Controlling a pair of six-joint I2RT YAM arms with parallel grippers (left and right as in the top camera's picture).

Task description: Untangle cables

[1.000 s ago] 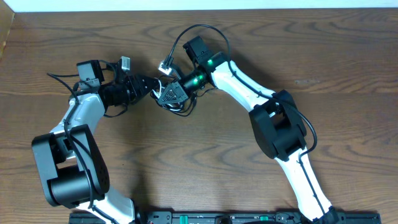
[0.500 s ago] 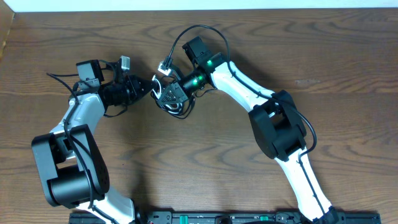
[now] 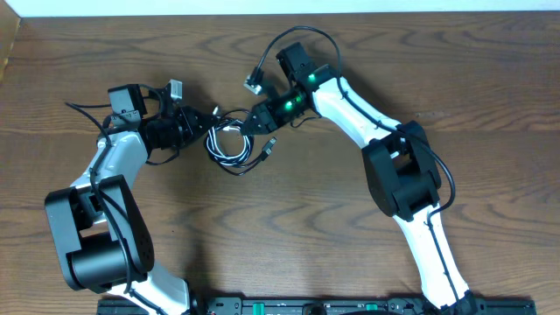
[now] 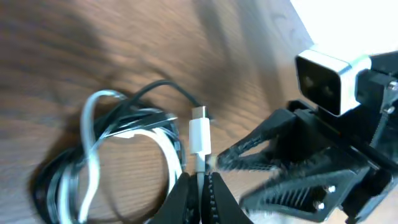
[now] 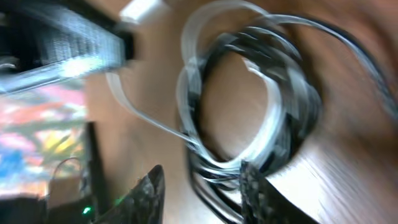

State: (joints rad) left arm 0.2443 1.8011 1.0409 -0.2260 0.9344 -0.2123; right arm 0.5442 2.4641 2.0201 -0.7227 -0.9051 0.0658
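Between my two arms, on the far half of the table (image 3: 289, 229), the cables (image 3: 229, 145) lie as one loose ring, flat on the wood, white and black strands wound through each other.

My left pincer (image 4: 199, 190) is clamped tight on the white cord (image 4: 166, 152), right behind its white plug (image 4: 199, 132). I judge that grip is there to pin one known end, so that the rest can be drawn away from it. The plug stands straight out beyond my fingertips, its long axis in line with my left fingers, its metal tip aimed away from my left wrist. Behind the plug the white cord bends back into the ring beside it.

My right pincer (image 5: 202, 169) is parted and holds nothing. It hangs just over the right edge of the ring, one finger to either side of the bundled strands, which I take as lining up to pick out a loop opposite the pinned end. Whether it touches the cords I cannot tell, as that view is blurred.

From the ring's right side a black tail runs out, ending in a small black plug (image 3: 269, 145) that points up and right, towards my right arm. The ring itself is roughly round, with no clear long axis.
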